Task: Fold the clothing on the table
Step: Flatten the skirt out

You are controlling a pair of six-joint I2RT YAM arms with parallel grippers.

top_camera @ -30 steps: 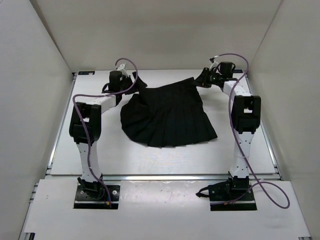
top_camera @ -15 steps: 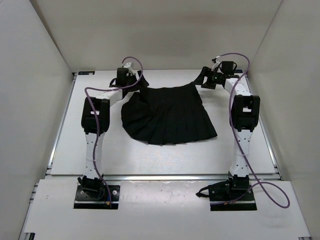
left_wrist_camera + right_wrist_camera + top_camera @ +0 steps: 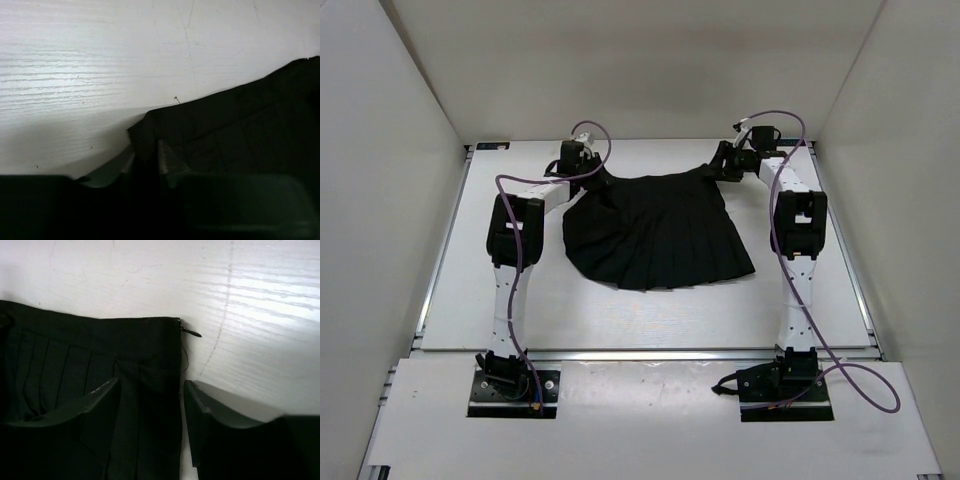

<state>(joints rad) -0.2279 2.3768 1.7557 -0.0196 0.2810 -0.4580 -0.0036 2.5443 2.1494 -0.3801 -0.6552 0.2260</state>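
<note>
The clothing (image 3: pixel 655 225), a black pleated skirt, lies spread on the white table (image 3: pixel 520 300), waistband to the far side and hem toward me. My left gripper (image 3: pixel 597 178) is at the far left waistband corner. In the left wrist view its jaws (image 3: pixel 146 155) stand narrow, pinching the skirt (image 3: pixel 240 130) at that corner. My right gripper (image 3: pixel 716 168) is at the far right waistband corner. In the right wrist view it (image 3: pixel 151 387) is open and straddles the skirt's (image 3: pixel 75 355) side edge, one finger over the fabric and one over bare table.
White walls enclose the table on the left, right and far sides. A small zipper pull (image 3: pixel 191 332) sticks out at the skirt's right waistband corner. Metal rails (image 3: pixel 440 260) run along the table's edges. Purple cables loop over both arms.
The left arm reached farther along the waistband, and its jaws closed from wide open onto the corner. The right gripper opened, let go of the fabric and settled over the right corner.
</note>
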